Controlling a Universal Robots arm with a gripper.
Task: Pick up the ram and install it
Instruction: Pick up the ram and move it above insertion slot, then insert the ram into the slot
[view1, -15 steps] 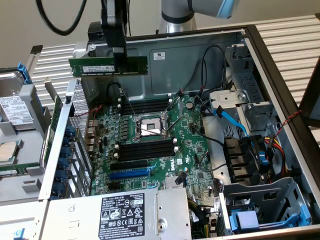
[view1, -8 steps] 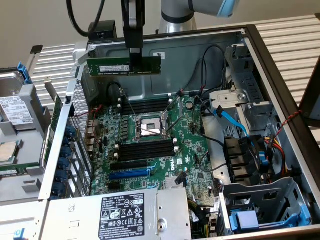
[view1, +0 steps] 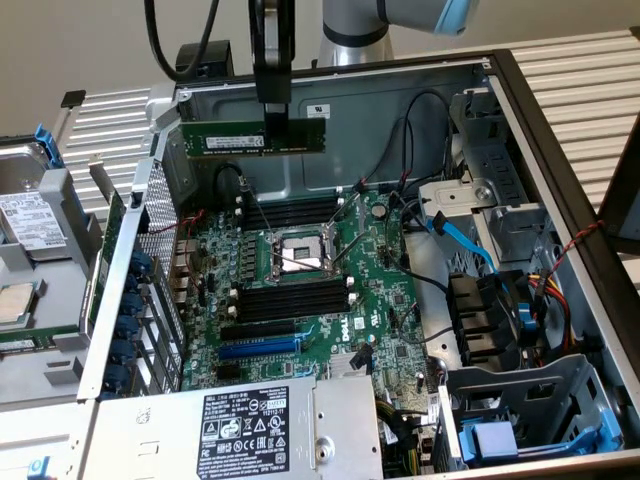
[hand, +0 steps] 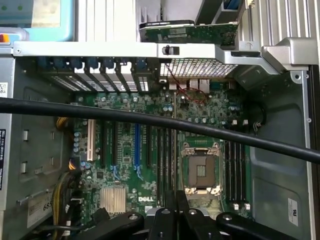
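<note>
Plainly, the open computer case (view1: 545, 170) takes up most of the exterior view, lying on its side on the surface. The green motherboard (view1: 385, 300) (hand: 165, 107) lines its floor. A grey power supply (view1: 240, 430) sits at the near edge. The bare CPU socket (view1: 298, 252) (hand: 200, 170) is at the middle of the board, with black slot strips (view1: 290, 300) on its near and far sides and a blue slot strip (view1: 258, 348) nearer still.

The ram (view1: 225, 137) hangs in the air over the far part of the case, level and on edge, well clear of the board. The jaws are pinched narrow on its upper edge, slightly toward the exterior view's right of its middle. In the wrist view a black cable (hand: 150, 117) crosses above the board.
</note>
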